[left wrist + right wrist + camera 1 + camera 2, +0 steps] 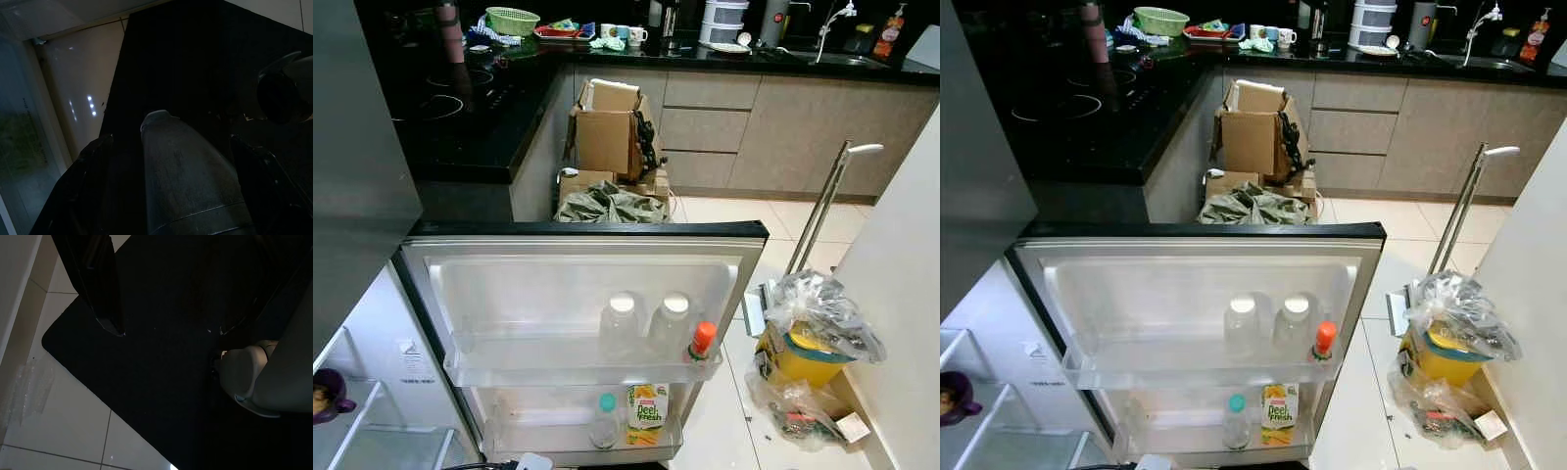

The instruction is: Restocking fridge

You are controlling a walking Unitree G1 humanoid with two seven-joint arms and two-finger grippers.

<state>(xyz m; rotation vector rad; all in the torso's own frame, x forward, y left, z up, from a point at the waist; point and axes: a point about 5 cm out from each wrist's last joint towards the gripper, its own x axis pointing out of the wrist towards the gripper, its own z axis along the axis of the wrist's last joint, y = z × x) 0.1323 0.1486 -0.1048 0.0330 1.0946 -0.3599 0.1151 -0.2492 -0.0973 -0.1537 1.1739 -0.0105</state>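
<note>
Both grippers are hanging idle, the right gripper (166,330) spread, the left unreadable, while smooth, probably slippery bottles (622,323) are standing on the fridge door (587,284) shelf, best gripped mid-body.

One readable label: the juice carton (647,414) in the fridge door's lower shelf (578,450), at 6 o'clock, read "Peel Fresh" in green. Sticker on the fridge wall (409,360) at 8 o'clock carried print too small to read. Nothing else legible.
</note>
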